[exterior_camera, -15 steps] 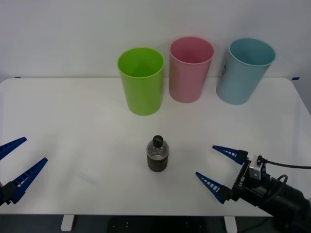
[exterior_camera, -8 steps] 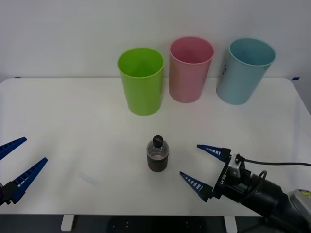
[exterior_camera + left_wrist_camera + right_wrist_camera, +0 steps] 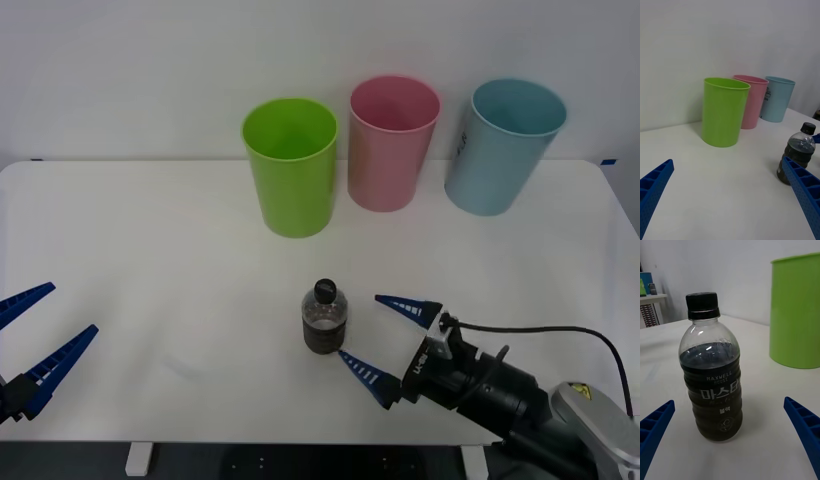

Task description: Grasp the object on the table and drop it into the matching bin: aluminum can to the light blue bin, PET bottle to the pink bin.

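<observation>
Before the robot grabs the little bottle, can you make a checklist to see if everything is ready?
1. PET bottle standing upright on the table: ok.
2. Right gripper open, fingers spread wide enough for the bottle: ok.
3. Bottle between the right fingers: not ok; the fingers are beside it, not yet around it.
4. Black cap screwed on: ok.
5. Pink bin upright with its top open, between the lime green bin and the light blue bin: ok.
6. Left gripper out of the way at the table's near left edge: ok.
</observation>
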